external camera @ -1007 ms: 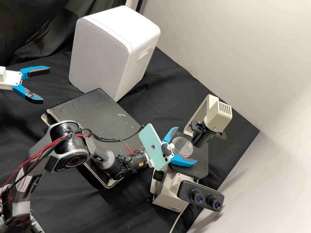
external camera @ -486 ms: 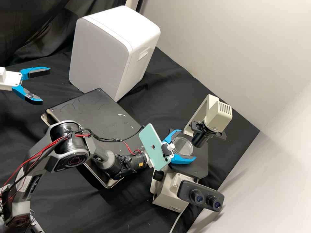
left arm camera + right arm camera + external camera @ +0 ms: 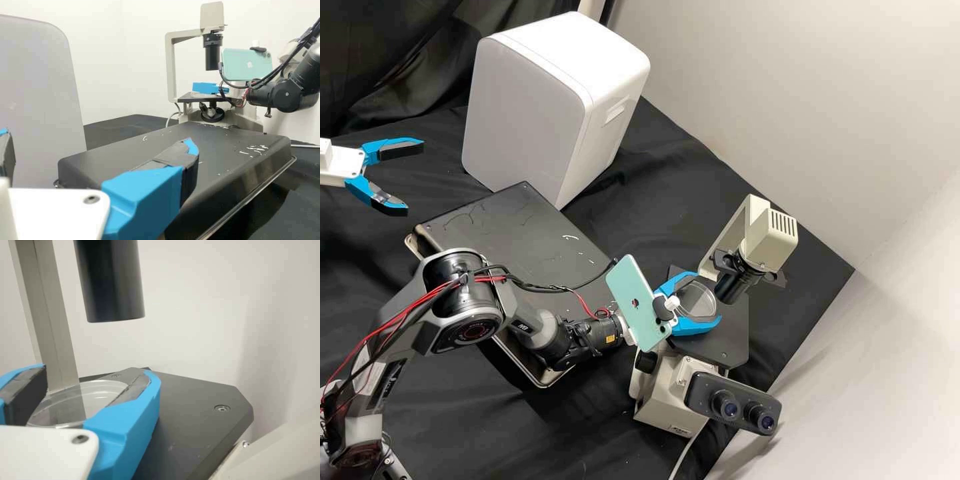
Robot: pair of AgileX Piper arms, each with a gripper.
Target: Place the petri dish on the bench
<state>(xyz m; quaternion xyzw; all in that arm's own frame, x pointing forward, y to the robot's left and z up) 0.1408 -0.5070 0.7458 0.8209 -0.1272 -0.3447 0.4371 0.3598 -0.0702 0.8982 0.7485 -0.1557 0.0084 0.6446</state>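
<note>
Far left, the left gripper [image 3: 413, 175] hangs over the black cloth with its jaws wide apart, holding nothing. Next come the white box [image 3: 553, 100], smooth plastic with rounded corners, and the tray [image 3: 513, 227], flat, dark and glossy with pale smears. Then the right gripper [image 3: 707, 298]: its jaws are nearly closed around the petri dish [image 3: 695, 300], and the pads [image 3: 22, 395] look pressed to the rim on both sides. The dish sits on the microscope stage [image 3: 727, 340], a matte black plate, not yet on the bench. It is clear, thin-walled, round, shallow plastic, so we judge it slick and light.

Risks:
- A hard squeeze could crack or pop it out.
- A loose pinch could drop it on lifting.
- The black lens tube [image 3: 110, 280] hangs just above, so lifting straight up could hit it.
</note>
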